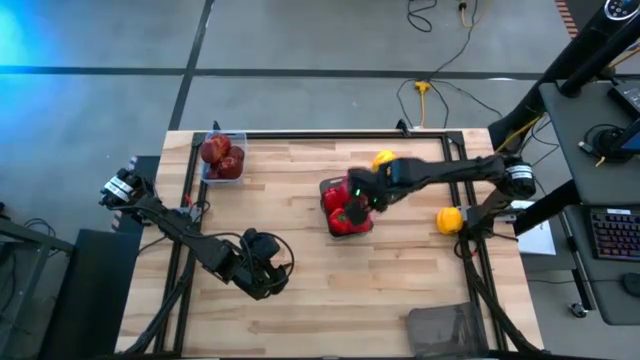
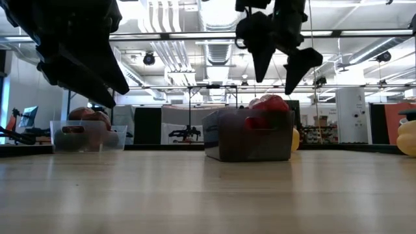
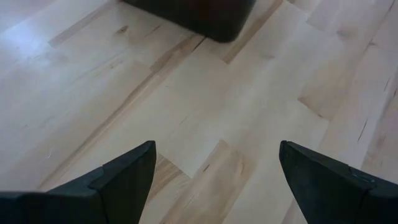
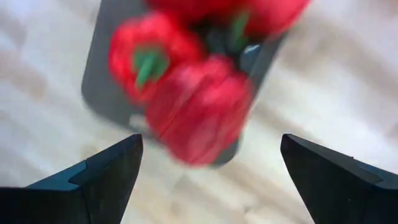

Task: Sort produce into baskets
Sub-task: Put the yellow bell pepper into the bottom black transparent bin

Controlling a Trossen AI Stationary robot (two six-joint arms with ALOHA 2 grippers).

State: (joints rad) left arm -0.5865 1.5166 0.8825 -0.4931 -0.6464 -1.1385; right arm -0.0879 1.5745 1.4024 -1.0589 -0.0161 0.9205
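Right wrist view: red peppers (image 4: 199, 109) in grey basket (image 4: 102, 74) below open right hand (image 4: 211, 180).

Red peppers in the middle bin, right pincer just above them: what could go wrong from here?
1. The red peppers are heaped above the grey bin's rim; the top one may roll out onto the table.
2. The open right pincer hangs close over the heap; a low sideways move could clip a pepper.
3. Two yellow peppers lie near the table's right and back edges; a nudge from the arm might send one off.
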